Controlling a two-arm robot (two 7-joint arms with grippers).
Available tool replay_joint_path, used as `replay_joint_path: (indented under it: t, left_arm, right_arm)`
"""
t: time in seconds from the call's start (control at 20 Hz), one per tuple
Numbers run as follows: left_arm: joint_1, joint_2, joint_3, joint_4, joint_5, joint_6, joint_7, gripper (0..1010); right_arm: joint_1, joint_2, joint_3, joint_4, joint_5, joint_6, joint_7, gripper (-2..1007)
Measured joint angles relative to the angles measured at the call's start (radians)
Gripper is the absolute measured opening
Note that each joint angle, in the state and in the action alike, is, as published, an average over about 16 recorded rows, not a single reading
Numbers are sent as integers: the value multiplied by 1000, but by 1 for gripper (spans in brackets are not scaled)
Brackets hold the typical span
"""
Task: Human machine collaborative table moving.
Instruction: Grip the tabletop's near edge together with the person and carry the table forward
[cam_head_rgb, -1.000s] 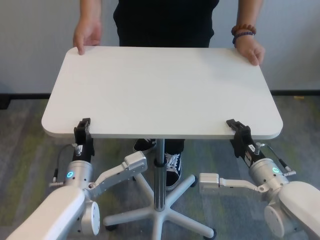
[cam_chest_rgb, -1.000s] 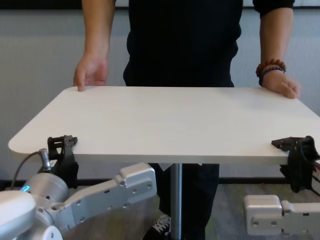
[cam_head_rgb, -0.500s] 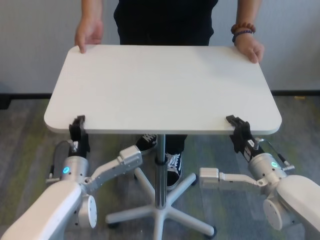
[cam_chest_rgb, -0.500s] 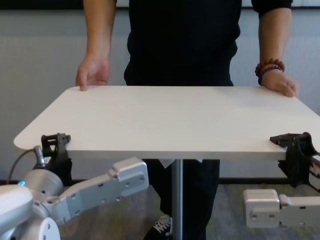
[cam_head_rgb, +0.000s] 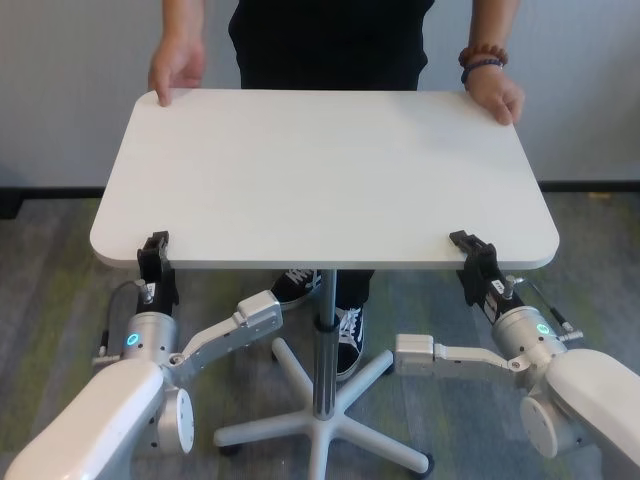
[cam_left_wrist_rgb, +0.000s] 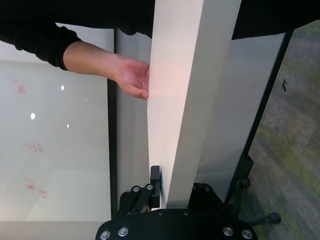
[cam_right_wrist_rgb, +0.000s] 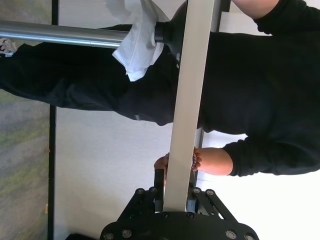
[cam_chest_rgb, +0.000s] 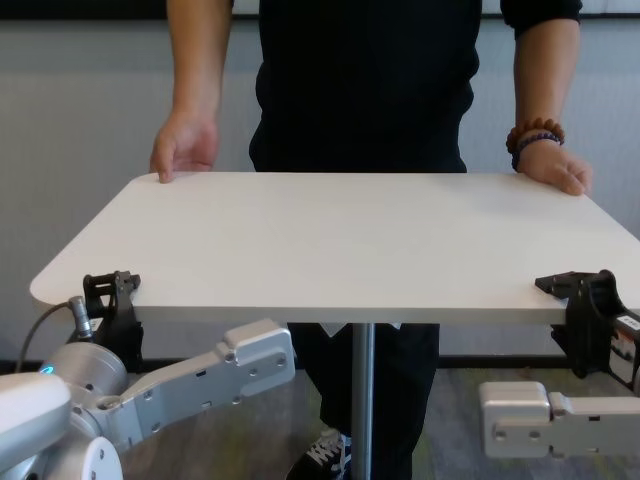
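The table (cam_head_rgb: 320, 170) has a wide white top on a slim metal pole (cam_head_rgb: 322, 340). My left gripper (cam_head_rgb: 155, 255) is shut on its near edge by the left corner, one finger above and one below. It also shows in the chest view (cam_chest_rgb: 112, 295) and left wrist view (cam_left_wrist_rgb: 172, 192). My right gripper (cam_head_rgb: 472, 255) is shut on the near edge by the right corner, as the chest view (cam_chest_rgb: 580, 295) and right wrist view (cam_right_wrist_rgb: 173, 192) show. The human (cam_head_rgb: 330, 40) in a black shirt stands at the far side with one hand (cam_head_rgb: 175, 70) on each far corner. Bead bracelets (cam_head_rgb: 483, 60) are on one wrist.
The pole stands on a white star-shaped base (cam_head_rgb: 320, 420) on grey carpet between my forearms. The human's sneakers (cam_head_rgb: 345, 335) are close behind the pole. A pale wall with a dark skirting (cam_head_rgb: 590, 185) runs behind the human. A white paper scrap (cam_right_wrist_rgb: 135, 40) hangs under the tabletop.
The table has shifted a little away from me, towards the human. Both grippers have moved with it and kept their hold on the near edge. The human's hands have drawn back slightly.
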Motion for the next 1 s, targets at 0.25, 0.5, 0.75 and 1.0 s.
replay_joint_path:
  t: [0.25,0.5,0.75,1.0]
  left_arm:
    - [-6,-3,2,15,-3,-1,-1,252]
    - [-9,-5,5,26,-5,-1,-2,254]
    - [-11,-8,10,34,-7,1,1,255]
    - [-11,-11,10,41,-10,-1,11,255]
  right_arm:
    - [8,-6,-9,22,4,-2,-4,211]
    - [13,-10,-17,39,8,-4,-7,212]
    - [18,-14,-23,57,13,-7,-10,212]
    - [19,-17,-27,68,20,-13,-21,212]
